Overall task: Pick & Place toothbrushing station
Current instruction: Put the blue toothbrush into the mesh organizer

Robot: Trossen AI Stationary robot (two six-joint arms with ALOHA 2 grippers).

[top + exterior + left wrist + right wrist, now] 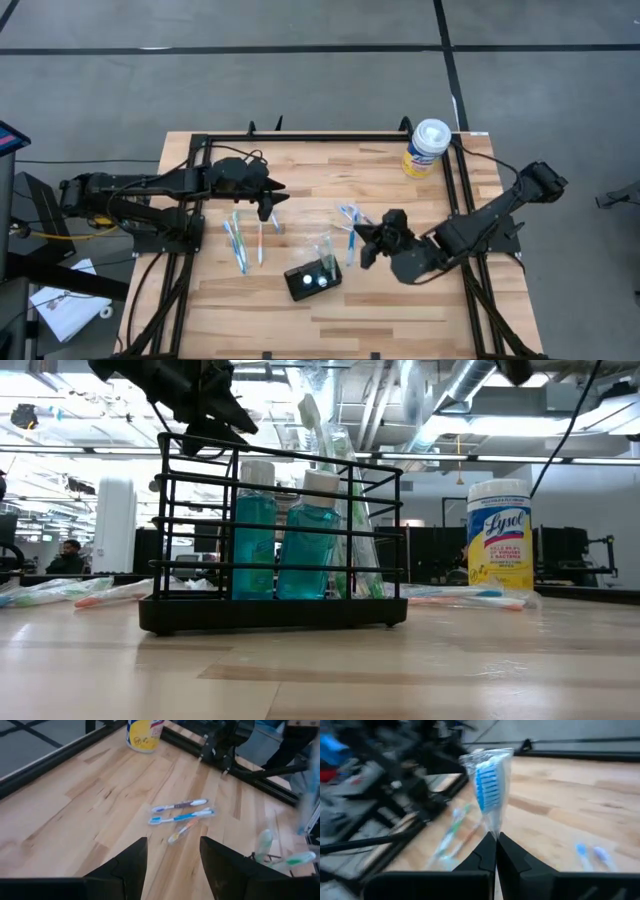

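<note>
The toothbrushing station (312, 280) is sitting on the surface (330, 175), holding teal bottles (278, 550). The right tool (496, 842) is pinching a wrapped blue toothbrush (487, 785); the left tool (172, 855) is hanging open. The canister (499, 538) is reading "Lysol".

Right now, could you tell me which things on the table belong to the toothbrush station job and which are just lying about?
Part of the job:
- black wire holder
- wrapped toothbrush pinched in the right gripper
- loose toothbrushes
- left gripper, open

Lying about:
- wipes canister

bright even overhead light, glaring ceiling lamps in low view, right wrist view motion-blurred
</note>
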